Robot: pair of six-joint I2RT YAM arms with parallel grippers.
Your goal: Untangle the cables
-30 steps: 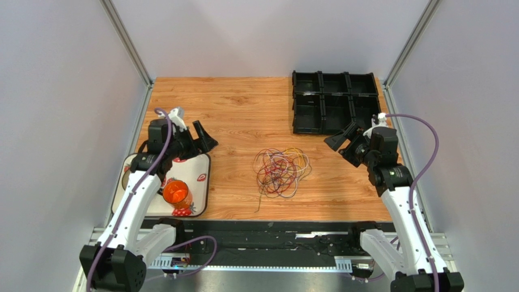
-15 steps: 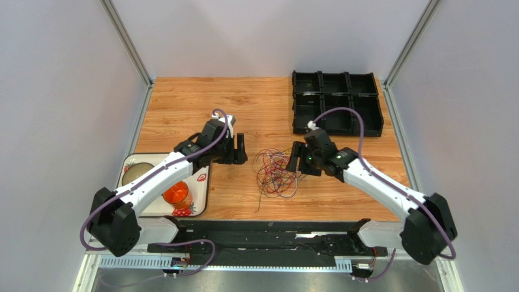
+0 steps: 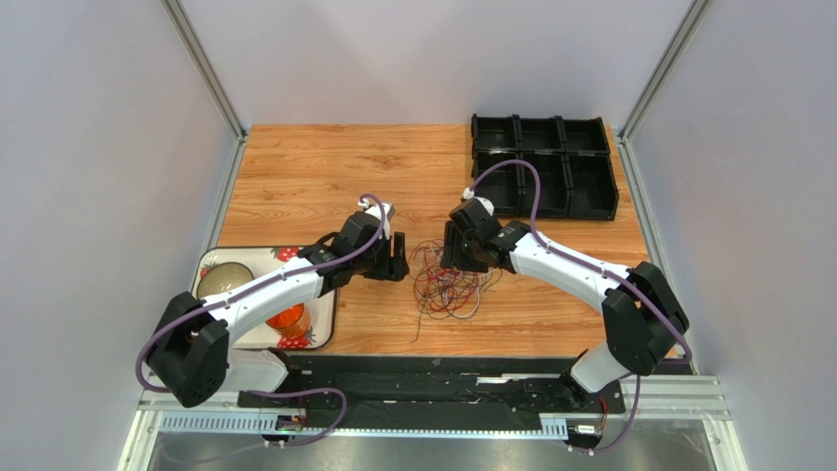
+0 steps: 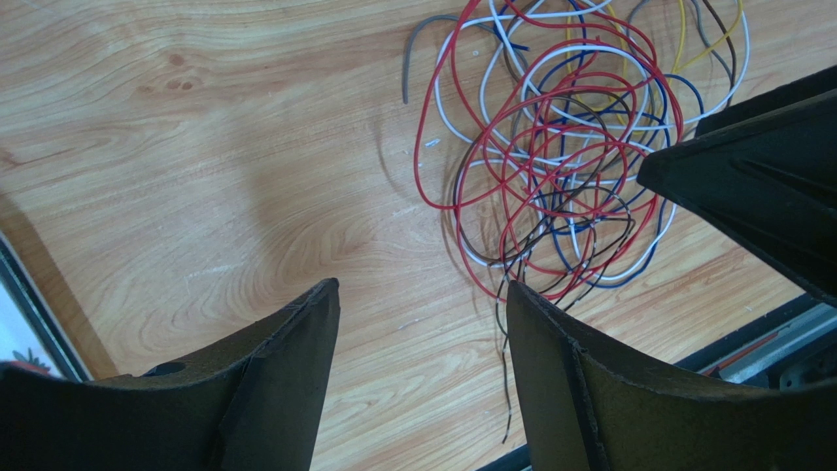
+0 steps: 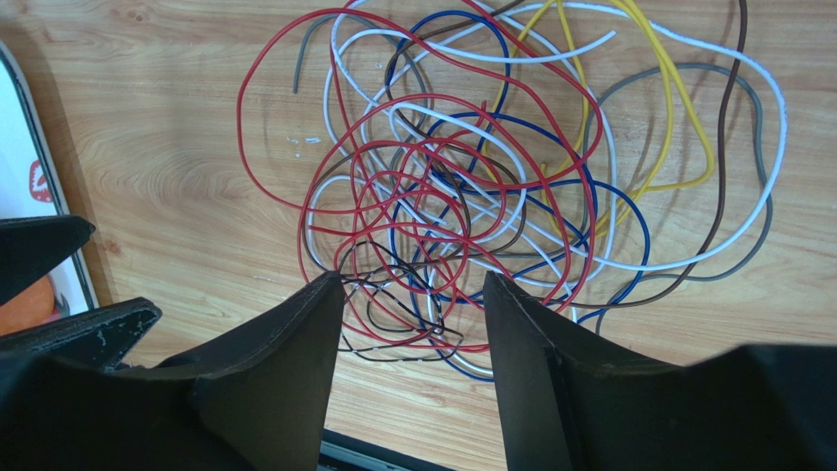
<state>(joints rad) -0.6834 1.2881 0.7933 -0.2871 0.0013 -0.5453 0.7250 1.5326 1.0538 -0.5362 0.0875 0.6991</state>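
Observation:
The cables (image 3: pixel 449 280) lie in one tangled heap of thin red, white, blue, yellow, grey and dark brown loops on the wooden table. They fill the right wrist view (image 5: pixel 491 186) and the upper right of the left wrist view (image 4: pixel 555 147). My left gripper (image 3: pixel 396 257) is open and empty just left of the heap; in its own view (image 4: pixel 422 294) bare wood lies between the jaws. My right gripper (image 3: pixel 454 250) is open and empty above the heap's upper part; in its own view (image 5: pixel 413 285) cable loops lie between the jaws.
A black compartment tray (image 3: pixel 542 177) stands at the back right. A white tray (image 3: pixel 319 312) with a bowl (image 3: pixel 224 280) and an orange cup (image 3: pixel 285 319) sits at the front left. The table's front edge with a black rail (image 3: pixel 432 368) runs close below the heap.
Both arms have swung in from the table's sides to the cable heap. The left gripper now sits at its left edge, the right over its top. The cables have not moved.

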